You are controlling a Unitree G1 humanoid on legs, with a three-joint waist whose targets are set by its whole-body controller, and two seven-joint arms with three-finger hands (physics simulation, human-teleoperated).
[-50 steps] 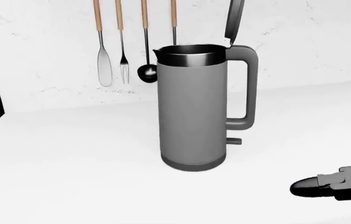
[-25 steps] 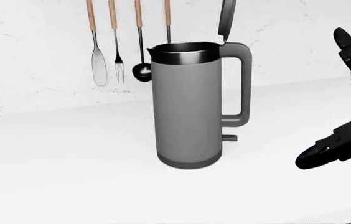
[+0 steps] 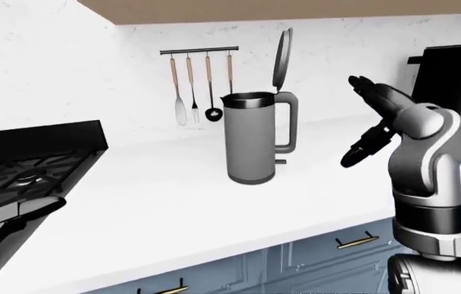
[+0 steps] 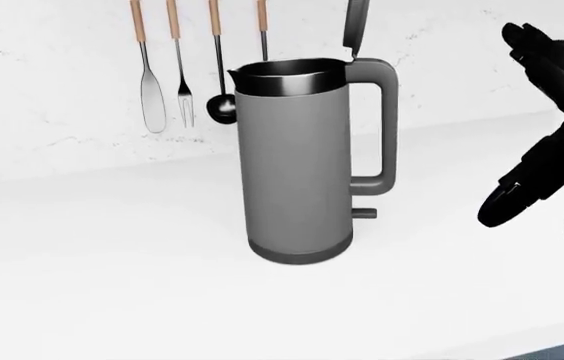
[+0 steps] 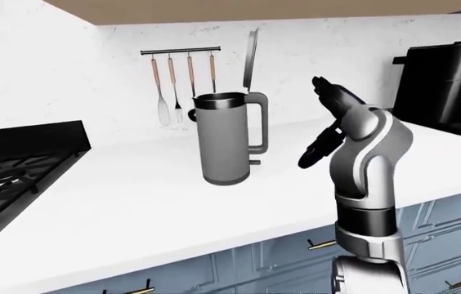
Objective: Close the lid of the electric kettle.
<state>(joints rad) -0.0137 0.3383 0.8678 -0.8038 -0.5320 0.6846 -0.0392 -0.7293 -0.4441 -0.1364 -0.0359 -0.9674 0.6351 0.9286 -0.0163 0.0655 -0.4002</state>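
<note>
The electric kettle point(image 3: 251, 138) stands upright on the white countertop point(image 3: 173, 202), below and just right of the hanging utensils point(image 3: 200, 89). Its lid point(image 3: 281, 56) stands fully open, near vertical above the handle point(image 3: 290, 122).

Risks, as judged:
- A sideways push on the raised lid, or contact with the handle, could tip or slide the kettle, since nothing braces the body.
- Pressing from the kettle's spout side would drive the lid further open instead of down.

The right hand point(image 3: 371, 119) is raised to the right of the kettle, well apart from it, forearm upright, elbow bent. Its fingers point(image 4: 525, 39) are spread wide, holding nothing. The left hand is not identifiable.
</note>
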